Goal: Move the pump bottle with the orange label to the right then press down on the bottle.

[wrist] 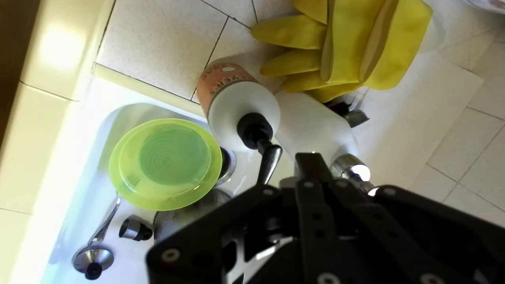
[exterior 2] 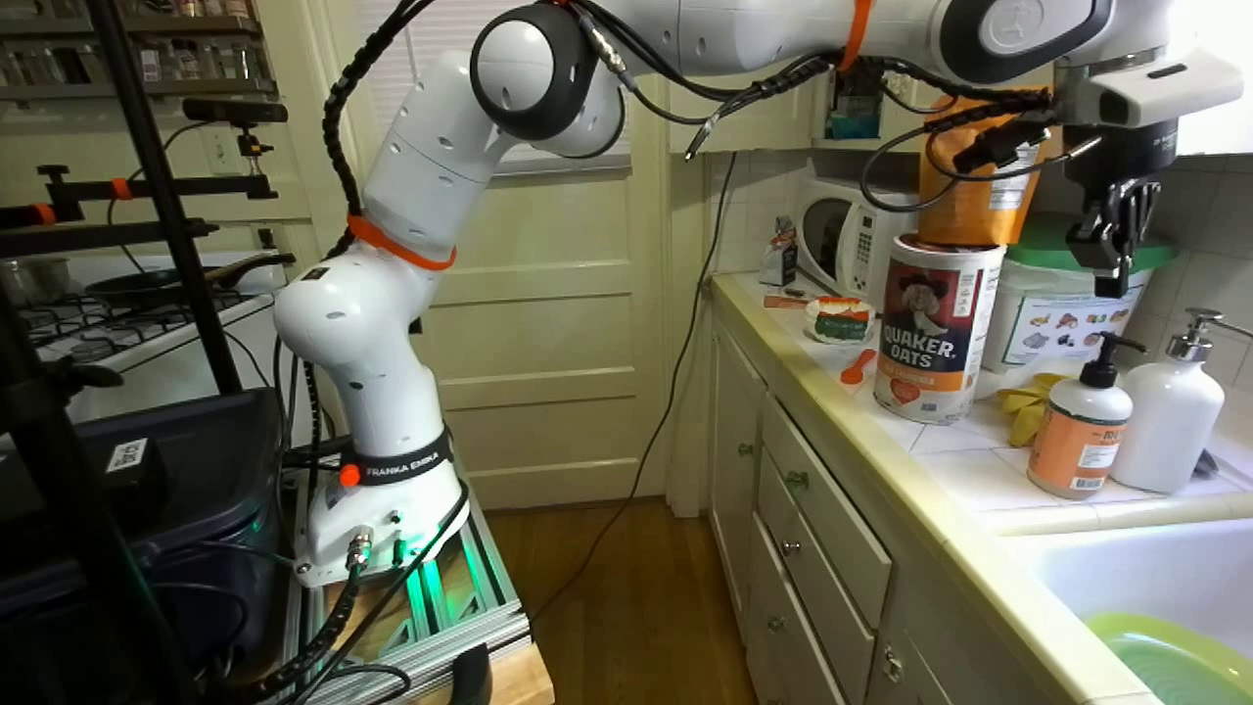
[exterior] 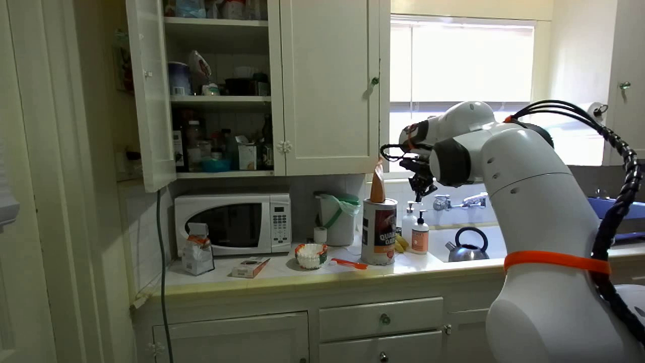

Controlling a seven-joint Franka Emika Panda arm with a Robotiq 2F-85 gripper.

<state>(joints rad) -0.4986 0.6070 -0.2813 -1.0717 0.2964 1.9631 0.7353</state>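
1. Tiled in white and edged in cream, the kitchen worktop (exterior 2: 964, 470) has a bright window (exterior: 463, 65) behind it. Above the end by the sink (exterior 2: 1126, 558) hangs the pincer (exterior 2: 1112, 284), pointing down, its fingers drawn together.

2. Just below the pincer is the task's object, the pump bottle with the orange label (exterior 2: 1080, 441). It stands upright on the worktop, near the rim of the sink. In an exterior view a gap shows between the fingertips and its black pump head (exterior 2: 1100, 367); in the wrist view the spout slants toward the fingers.

3. Just beside it stands a white pump bottle (exterior 2: 1170, 421) with a shiny metallic top, also upright. Whether the two bottles touch, I cannot tell.

4. Yellow gloves (wrist: 349, 43) lie folded near both, between the bottles and a large Quaker Oats canister (exterior 2: 930, 338).

5. Inside the sink sits a yellow-green dish (wrist: 165, 163); a kettle (exterior: 466, 252) with a dark handle shows nearby, below a tap (exterior: 442, 202), its exact resting place unclear.

6. On the canister's top an orange pouch (exterior 2: 979, 220) stands upright. Behind the canister is a white pail (exterior: 340, 232) with a green lid.

7. Farther along the worktop lie an orange spoon-like utensil (exterior 2: 858, 366) and some paper baking cups (exterior: 311, 258).

8. Beyond these sits a white microwave (exterior: 227, 224), with a small bag (exterior: 198, 257) and a flat box (exterior: 250, 267) in front.

9. Overhead, in an exterior view, an open cupboard (exterior: 220, 99) holds bottles and packets on its shelves.
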